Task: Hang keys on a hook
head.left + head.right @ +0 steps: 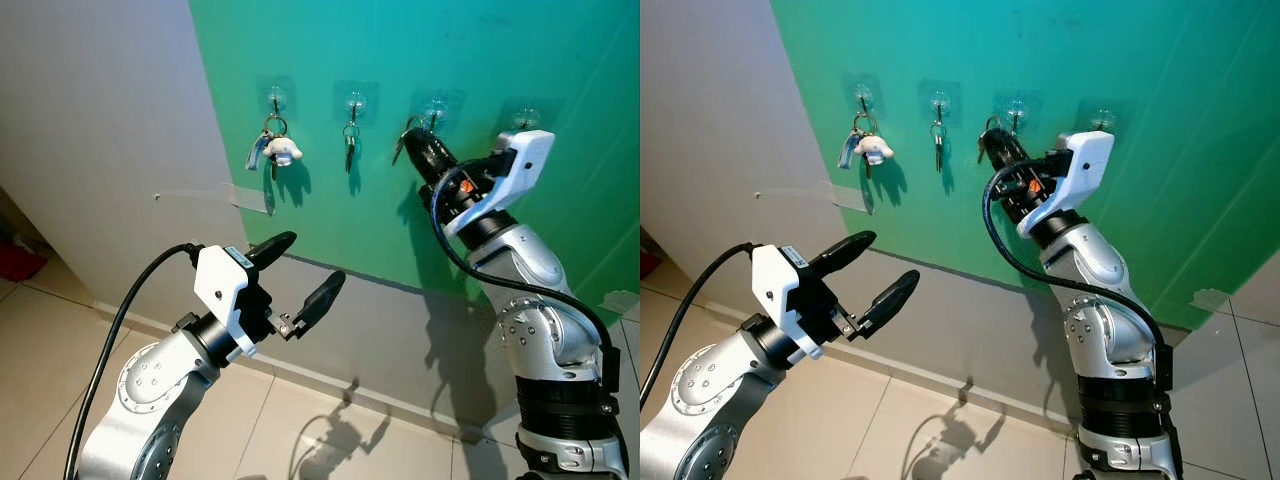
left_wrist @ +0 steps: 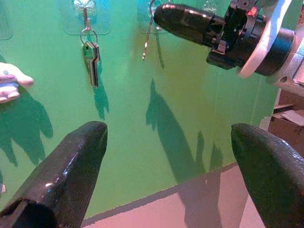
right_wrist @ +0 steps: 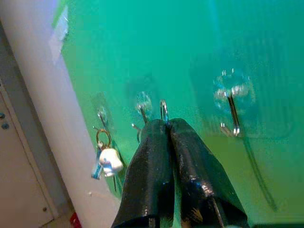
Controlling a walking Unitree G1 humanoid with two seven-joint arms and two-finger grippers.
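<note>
Right gripper [image 1: 418,146]: reaching up at upper right of the left eye view, its black fingers pinching together on a thin silver key ring [image 3: 164,110].
Key ring: sitting at the third clear adhesive hook [image 1: 433,112] on the green wall [image 1: 560,60].
Left gripper [image 1: 305,270]: hovering at lower left, fingers spread apart, holding nothing.
Neighbouring hooks: one carrying a keyring with a white plush charm [image 1: 281,149], another a pair of silver keys [image 1: 350,146].

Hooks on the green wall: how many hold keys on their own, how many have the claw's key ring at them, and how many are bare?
Hooks with keys hanging on their own: 2, the charm key bunch and the single key set
Hooks with the right claw holding a key ring at them: 1
Bare hooks: 1
Total hooks: 4
</note>
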